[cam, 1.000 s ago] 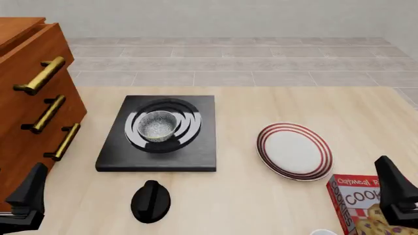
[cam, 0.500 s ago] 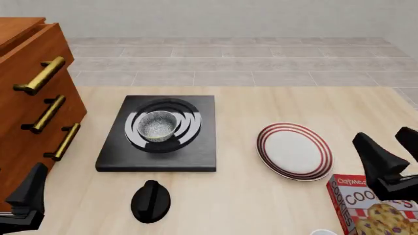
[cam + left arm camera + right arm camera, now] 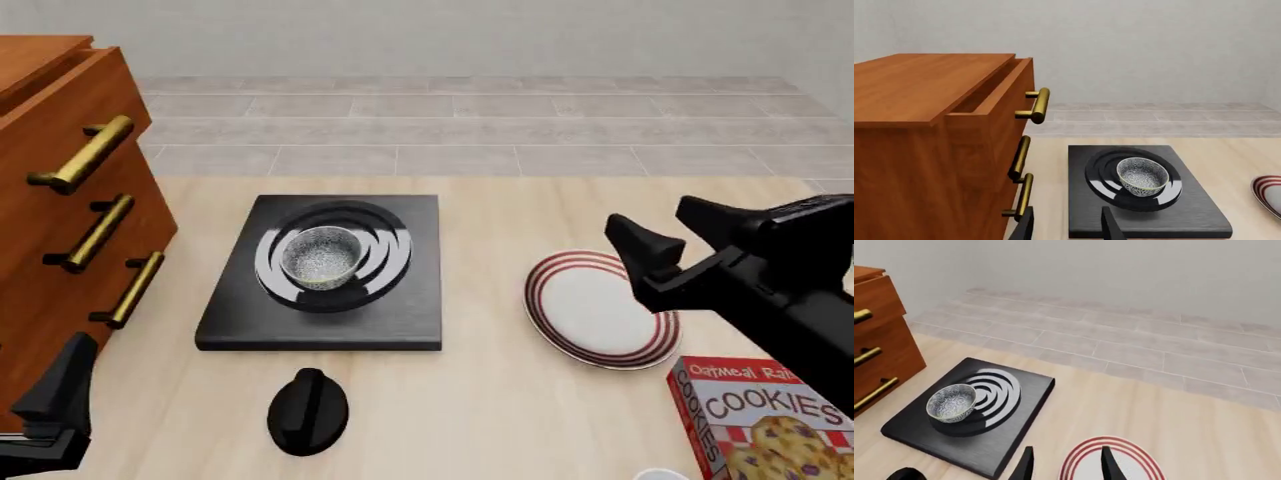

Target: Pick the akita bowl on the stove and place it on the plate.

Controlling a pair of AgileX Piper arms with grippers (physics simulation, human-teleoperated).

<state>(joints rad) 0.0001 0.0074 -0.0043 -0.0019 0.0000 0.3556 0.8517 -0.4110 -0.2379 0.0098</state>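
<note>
Bowl [image 3: 324, 256] sat on the stove [image 3: 227, 325] burner while the right gripper [image 3: 665, 240], fingers spread and empty, hung above the plate [image 3: 587, 305].

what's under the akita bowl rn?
The akita bowl sits on the round ringed burner of the stove, a black slab lying on the table. The burner's centre is covered by the bowl, so that part cannot be seen. Neither gripper touches it.

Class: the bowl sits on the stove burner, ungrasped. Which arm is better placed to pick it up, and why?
Probably the right. The right gripper is open and raised above the plate, pointing toward the akita bowl. The left gripper hangs low at the table's near edge.
</note>
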